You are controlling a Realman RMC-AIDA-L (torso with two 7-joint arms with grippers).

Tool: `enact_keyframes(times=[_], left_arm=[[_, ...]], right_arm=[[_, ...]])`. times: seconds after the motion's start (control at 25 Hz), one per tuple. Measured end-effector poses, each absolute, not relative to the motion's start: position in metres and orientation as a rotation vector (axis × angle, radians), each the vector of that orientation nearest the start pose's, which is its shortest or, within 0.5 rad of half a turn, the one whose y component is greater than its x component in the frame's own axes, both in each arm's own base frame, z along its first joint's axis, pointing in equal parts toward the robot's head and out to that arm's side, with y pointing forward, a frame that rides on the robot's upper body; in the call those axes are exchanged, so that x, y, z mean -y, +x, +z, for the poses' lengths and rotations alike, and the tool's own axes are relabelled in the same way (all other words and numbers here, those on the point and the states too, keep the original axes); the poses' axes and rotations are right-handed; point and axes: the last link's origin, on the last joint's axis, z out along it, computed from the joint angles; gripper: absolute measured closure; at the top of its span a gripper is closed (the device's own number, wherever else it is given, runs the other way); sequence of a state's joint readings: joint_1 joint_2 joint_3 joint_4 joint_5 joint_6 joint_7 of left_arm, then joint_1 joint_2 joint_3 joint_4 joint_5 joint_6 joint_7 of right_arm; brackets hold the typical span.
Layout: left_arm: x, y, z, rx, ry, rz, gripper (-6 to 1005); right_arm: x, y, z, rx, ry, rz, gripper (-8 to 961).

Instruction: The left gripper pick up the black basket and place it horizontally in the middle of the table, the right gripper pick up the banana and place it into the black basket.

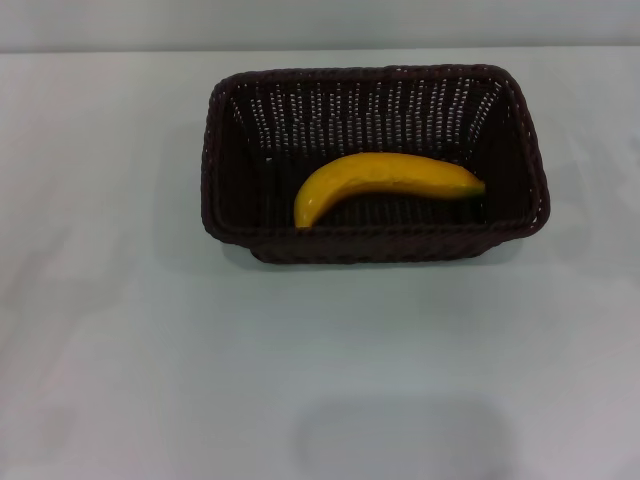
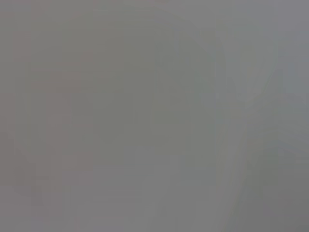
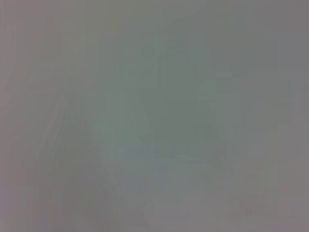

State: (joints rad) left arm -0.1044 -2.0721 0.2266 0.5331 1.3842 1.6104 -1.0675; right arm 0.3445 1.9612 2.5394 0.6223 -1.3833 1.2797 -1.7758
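Woven basket: the black basket (image 1: 375,165) of dark wicker sits on the table (image 1: 150,330) with its long side running parallel to the far edge, roughly midway between the left and right edges and nearer the far edge than the near one.
Banana: the banana (image 1: 385,183) lies inside the basket on its floor, curved, its dark tip pointing toward the right wall, its blunt end near the front wall.
Basket step: judged done, since the basket rests flat and horizontal and nothing holds it.
Banana step: judged done as well, as the fruit is fully within the rim and nothing touches it.
Left to do: nothing of the task appears to remain.
Left gripper: not seen in the head view; whether its fingers are spread or pressed together cannot be told.
Right gripper: likewise out of the head view, its state unknown.
Wrist views: both show only a plain grey blur, possibly bare tabletop close up, though that is uncertain.
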Motion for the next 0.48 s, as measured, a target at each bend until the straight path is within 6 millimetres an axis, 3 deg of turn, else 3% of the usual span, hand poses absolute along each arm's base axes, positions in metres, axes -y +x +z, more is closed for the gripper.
enact_keyframes(times=[0.04,0.24,0.48], left_arm=[[-0.207,-0.392,0.119,0.646,-1.542,-1.004,343],[-0.204,-0.394,0.117,0.645,-1.506,-1.017,344],[-0.208,-0.393,0.115,0.630,-1.446,-1.045,344]], right_arm=[[-0.342,0.340,0.127,-0.666,-1.849,0.903,97],[-0.348,0.346,0.133,-0.485,-1.801,0.738,97],[-0.353,0.355,0.142,-0.417,-1.747,0.624,97]])
